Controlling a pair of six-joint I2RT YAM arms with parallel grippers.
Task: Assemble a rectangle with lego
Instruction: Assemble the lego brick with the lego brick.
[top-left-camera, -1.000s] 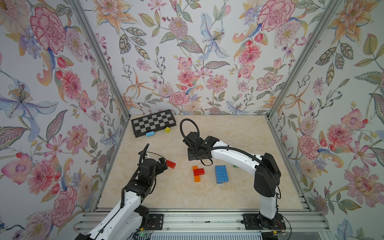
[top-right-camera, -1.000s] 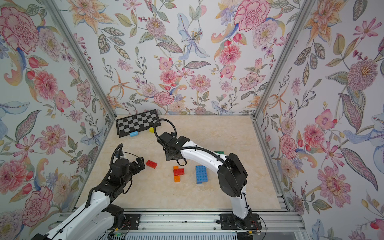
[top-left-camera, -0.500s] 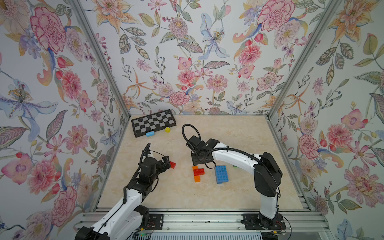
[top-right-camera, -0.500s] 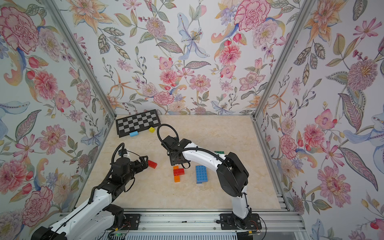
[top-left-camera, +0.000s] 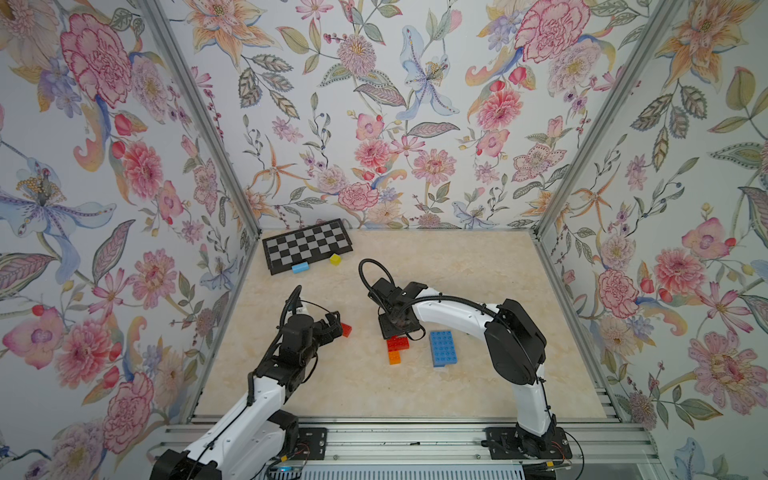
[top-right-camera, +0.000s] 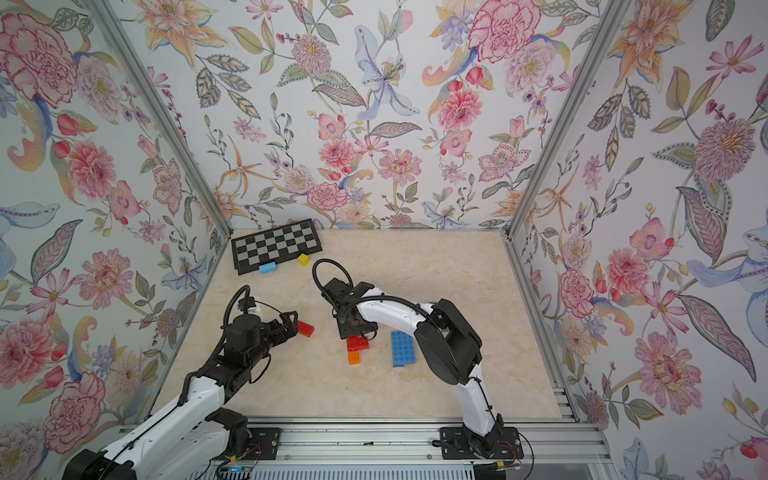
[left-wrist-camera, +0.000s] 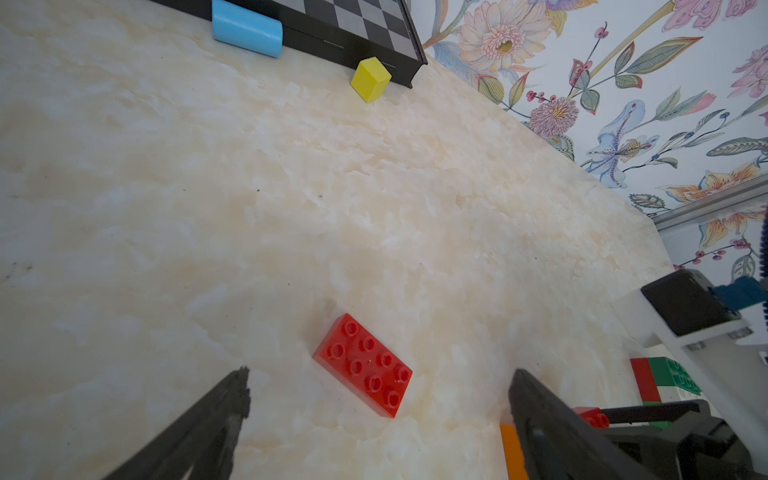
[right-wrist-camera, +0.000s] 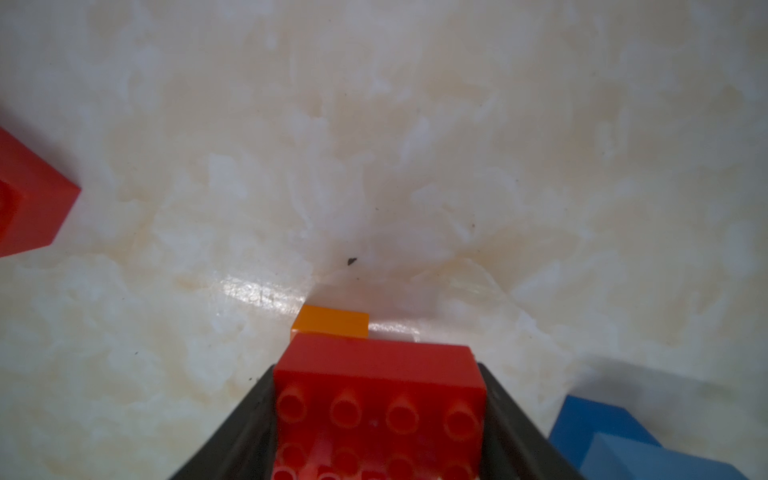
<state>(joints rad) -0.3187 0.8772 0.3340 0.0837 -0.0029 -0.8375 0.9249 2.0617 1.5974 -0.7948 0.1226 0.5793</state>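
Showing perhaps eight studs, red brick (right-wrist-camera: 374, 411) fills clamped right hand (right-wrist-camera: 377, 370); left hand (left-wrist-camera: 379, 374) gapes.

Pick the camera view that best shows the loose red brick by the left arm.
The left wrist view: the loose red brick shows whole, all eight studs countable. In both top views it is small, partly hidden by the left tool. The right wrist view catches only a blurred corner.

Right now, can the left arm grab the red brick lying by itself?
Probably yes: the left gripper is open, and the red brick lies flat just ahead of its jaws with nothing between.
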